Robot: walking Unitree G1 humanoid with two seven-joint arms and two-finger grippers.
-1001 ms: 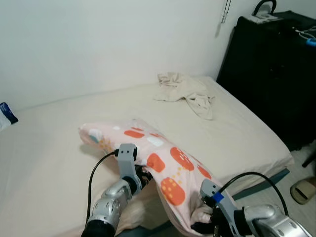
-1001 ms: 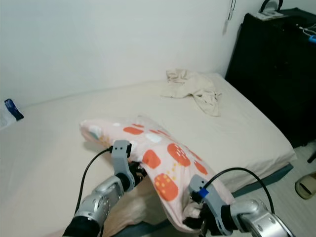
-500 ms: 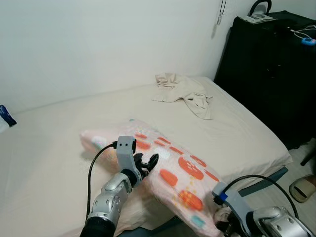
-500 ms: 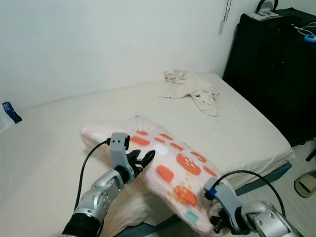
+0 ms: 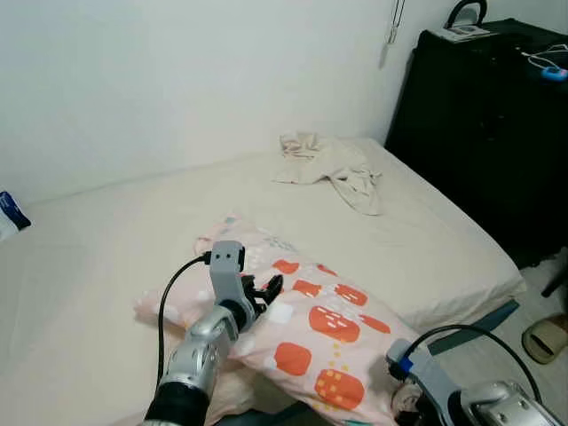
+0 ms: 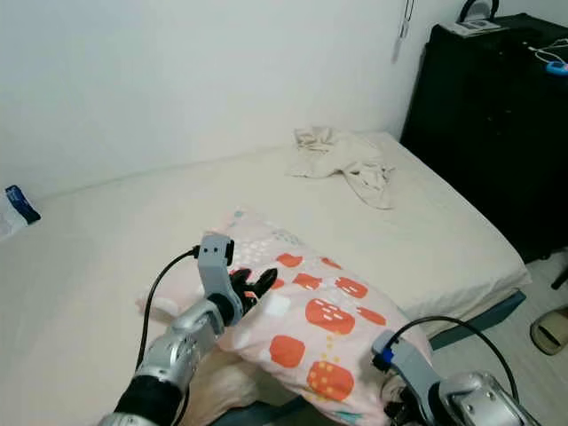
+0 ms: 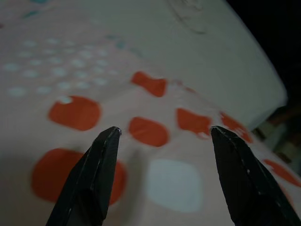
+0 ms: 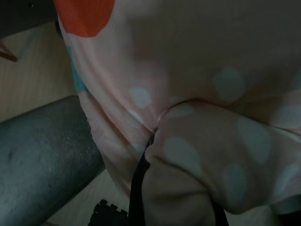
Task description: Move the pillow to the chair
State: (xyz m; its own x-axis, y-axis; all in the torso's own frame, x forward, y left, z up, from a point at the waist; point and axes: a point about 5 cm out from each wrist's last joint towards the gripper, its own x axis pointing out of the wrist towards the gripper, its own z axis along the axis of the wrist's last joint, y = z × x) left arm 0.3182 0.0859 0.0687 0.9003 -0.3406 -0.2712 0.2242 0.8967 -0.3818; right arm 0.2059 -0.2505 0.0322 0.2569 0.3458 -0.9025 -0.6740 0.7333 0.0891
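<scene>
The pink pillow [image 5: 319, 330] with orange patches lies flat near the front edge of the bed [image 5: 98, 248], one corner hanging over the edge. My left gripper [image 5: 259, 291] hovers open just above the pillow's middle; in the left wrist view its fingertips [image 7: 107, 137] stand wide apart over the printed fabric [image 7: 155, 132]. My right gripper [image 5: 410, 401] is low at the front right, below the bed edge. In the right wrist view it is shut on a bunched corner of the pillow [image 8: 188, 155].
A crumpled beige cloth [image 5: 330, 167] lies at the bed's far right. A tall black cabinet [image 5: 488, 124] stands right of the bed, with a slipper [image 5: 543, 337] on the floor by it. A blue packet [image 5: 11, 213] sits at the left edge.
The pillow has dropped from a raised, folded hang to lying flat on the bed. My left gripper let go of it and opened. The right gripper sank lower, still holding the corner.
</scene>
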